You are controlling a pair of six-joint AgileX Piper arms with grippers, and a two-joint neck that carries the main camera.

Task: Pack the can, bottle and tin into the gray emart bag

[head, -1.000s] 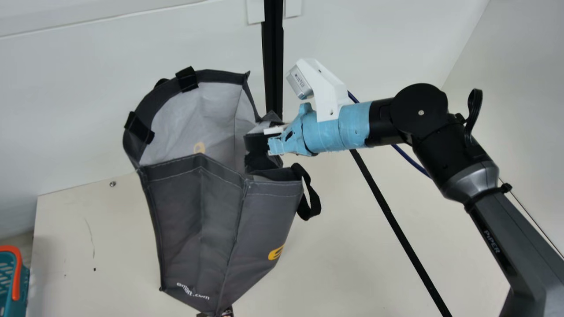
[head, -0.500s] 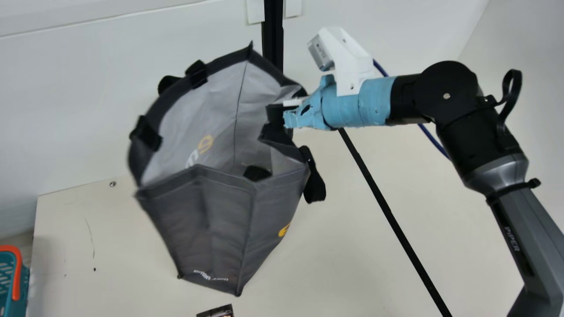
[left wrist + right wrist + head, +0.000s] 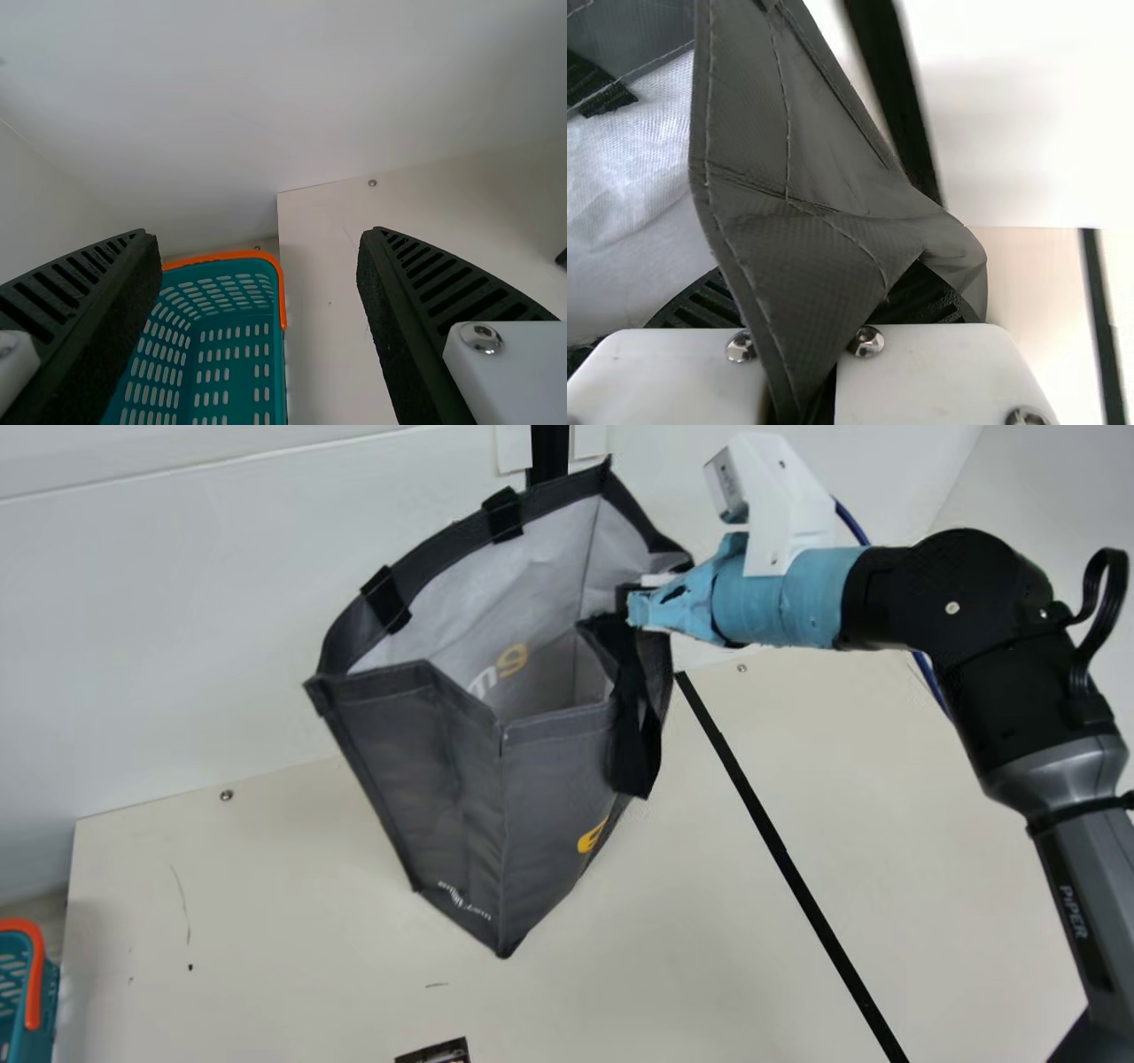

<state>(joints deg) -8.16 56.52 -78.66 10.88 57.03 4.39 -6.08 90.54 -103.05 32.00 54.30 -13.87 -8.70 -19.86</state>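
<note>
My right gripper (image 3: 640, 607) is shut on the rim of the gray emart bag (image 3: 549, 797), holding it up tilted with its mouth open toward the camera. In the right wrist view the bag's folded fabric (image 3: 797, 212) is pinched between the fingers of the right gripper (image 3: 806, 354). A yellow print shows on the bag's pale lining. In the left wrist view my left gripper (image 3: 257, 310) stands open with nothing between its fingers. At the main view's bottom edge, part of a small dark printed item (image 3: 434, 1054) lies on the table; I cannot tell which thing it is.
A teal basket (image 3: 13, 992) with an orange rim is at the table's left edge; the left wrist view shows the basket (image 3: 226, 354) too. A black strip (image 3: 780, 850) crosses the table (image 3: 221, 921) diagonally at the right. A wall stands behind.
The right gripper has moved up and to the right with the bag, which has swung clear of the dark item at the bottom edge. The bag's mouth has shifted up and right.
</note>
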